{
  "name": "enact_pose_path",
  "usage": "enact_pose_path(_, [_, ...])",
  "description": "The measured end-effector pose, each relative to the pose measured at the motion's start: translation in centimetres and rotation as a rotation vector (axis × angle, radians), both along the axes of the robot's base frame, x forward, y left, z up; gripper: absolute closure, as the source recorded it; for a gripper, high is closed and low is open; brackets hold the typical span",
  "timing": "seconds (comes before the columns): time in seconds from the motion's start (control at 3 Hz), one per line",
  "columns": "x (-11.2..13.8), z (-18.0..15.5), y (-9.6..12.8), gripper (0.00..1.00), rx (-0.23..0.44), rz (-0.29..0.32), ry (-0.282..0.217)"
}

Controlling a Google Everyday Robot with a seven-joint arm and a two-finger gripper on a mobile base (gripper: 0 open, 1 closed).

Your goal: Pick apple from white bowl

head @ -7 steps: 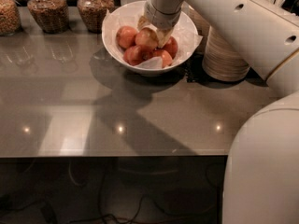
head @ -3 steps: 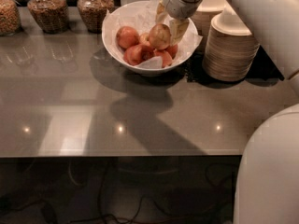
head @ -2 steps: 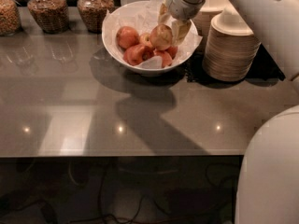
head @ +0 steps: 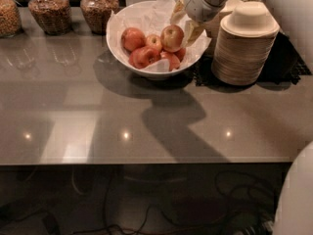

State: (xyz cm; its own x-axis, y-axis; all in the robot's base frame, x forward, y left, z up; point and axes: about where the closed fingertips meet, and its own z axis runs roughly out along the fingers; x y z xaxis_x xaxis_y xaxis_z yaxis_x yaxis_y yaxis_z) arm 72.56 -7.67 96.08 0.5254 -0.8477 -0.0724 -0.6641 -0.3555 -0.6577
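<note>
Gripped: paper beside the pale blushed apple (head: pixel 172 37) in the paper-lined glossy round white bowl (head: pixel 150 74).
The end effector (head: pixel 184 24) clenches the paper from above, with the deeper red apples (head: pixel 142 57) alongside.

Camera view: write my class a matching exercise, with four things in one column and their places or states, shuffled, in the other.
1 palest apple
2 white bowl
3 stacked beige bowls
4 gripper

A right of the white bowl
B over the bowl's right side
C top of the pile, at the gripper
D lined with crinkled paper

Pairs: 1-C, 2-D, 3-A, 4-B
</note>
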Motion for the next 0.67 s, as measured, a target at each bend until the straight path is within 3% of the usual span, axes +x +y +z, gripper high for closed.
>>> enact_pose_path(0.67, [-0.9, 2.4, 0.8, 1.0, 0.087, 0.023, -0.042])
